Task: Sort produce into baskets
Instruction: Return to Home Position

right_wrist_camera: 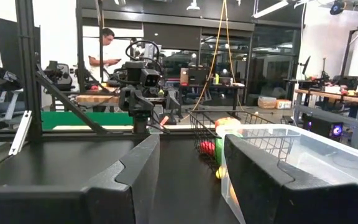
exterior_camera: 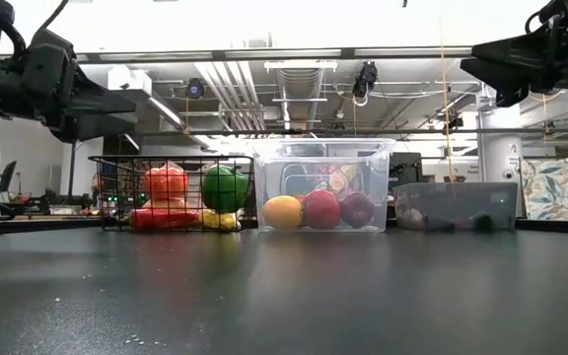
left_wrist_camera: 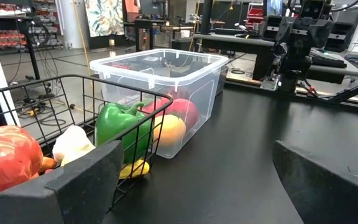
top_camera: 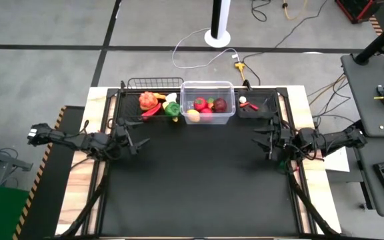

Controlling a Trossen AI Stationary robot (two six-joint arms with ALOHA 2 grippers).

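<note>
Basket (top_camera: 153,81), bin (top_camera: 207,84) and tray (top_camera: 269,105) are ranged along the table's (top_camera: 199,180) far edge (produce (top_camera: 148,101) inside). Left gripper (top_camera: 139,145) and right gripper (top_camera: 259,141) are held open, unladen, near its sides.

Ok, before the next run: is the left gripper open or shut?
Open: the left gripper has its jaws wide apart, holding nothing.

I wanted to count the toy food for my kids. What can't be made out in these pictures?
- Inside the dark tray: its cloudy wall blurs the contents in the low view. The high view shows only tiny red and white specks.
- Back of the clear bin: in the low view, the front fruits hide the rest.
- Bottom of the wire basket: the green pepper and its neighbours cover lower pieces.
- The left gripper and right gripper, both open, block parts of the basket and bin in the wrist views.
</note>
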